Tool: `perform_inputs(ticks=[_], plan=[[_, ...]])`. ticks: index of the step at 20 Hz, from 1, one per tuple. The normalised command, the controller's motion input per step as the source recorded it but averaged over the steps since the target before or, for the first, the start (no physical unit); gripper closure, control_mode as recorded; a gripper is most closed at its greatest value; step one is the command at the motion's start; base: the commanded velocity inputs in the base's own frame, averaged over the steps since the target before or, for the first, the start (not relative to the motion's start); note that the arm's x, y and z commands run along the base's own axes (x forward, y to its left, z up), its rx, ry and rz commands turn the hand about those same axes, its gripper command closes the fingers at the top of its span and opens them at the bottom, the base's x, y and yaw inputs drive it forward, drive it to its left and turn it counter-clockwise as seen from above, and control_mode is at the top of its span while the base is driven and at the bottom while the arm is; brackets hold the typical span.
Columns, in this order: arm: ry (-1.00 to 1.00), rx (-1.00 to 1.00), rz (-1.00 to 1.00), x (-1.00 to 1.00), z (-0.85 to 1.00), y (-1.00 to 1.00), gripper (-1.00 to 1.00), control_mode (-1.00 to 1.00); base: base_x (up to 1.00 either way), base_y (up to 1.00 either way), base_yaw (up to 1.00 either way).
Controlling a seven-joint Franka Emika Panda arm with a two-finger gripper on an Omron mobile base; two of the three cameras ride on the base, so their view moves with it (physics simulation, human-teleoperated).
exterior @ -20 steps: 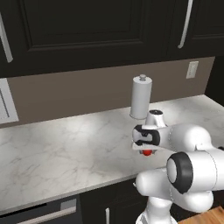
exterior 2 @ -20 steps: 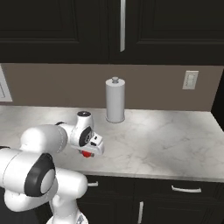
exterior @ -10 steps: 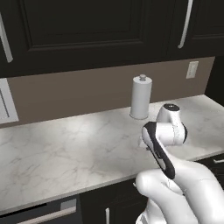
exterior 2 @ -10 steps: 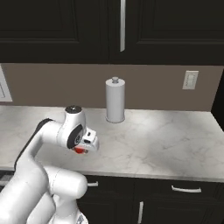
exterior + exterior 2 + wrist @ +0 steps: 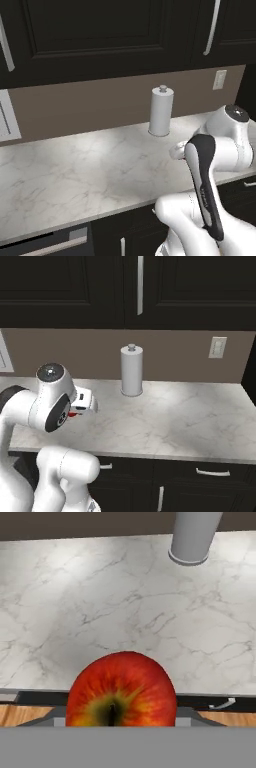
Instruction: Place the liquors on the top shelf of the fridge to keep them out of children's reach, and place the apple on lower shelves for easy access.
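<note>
The fingers [image 5: 120, 724], part open, grip a red apple [image 5: 121, 690] above the marble desk [image 5: 100, 612]; a fast swing could shake it loose.

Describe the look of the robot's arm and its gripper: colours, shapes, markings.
The arm is glossy white, built of rounded, bulbous segments. A black band with faint lettering runs along one link, and a dark round cap closes a joint. The gripper is a small white boxy block with dark detailing. No cables show.
</note>
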Motion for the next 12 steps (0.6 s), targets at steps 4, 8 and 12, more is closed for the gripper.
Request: perform_inputs(ticks=[4, 8, 12], plan=[[-0.11, -0.11, 0.04, -0.65, 0.72, 0.27, 1.0, -1.0, 0.0, 0.0, 0.0], [0.0, -0.11, 0.0, -0.55, 0.26, 0.04, 1.0, -1.0, 0.0, 0.0, 0.0], [0.0, -0.04, 0.0, -0.56, 0.25, -0.01, 1.0, -1.0, 0.0, 0.0, 0.0]])
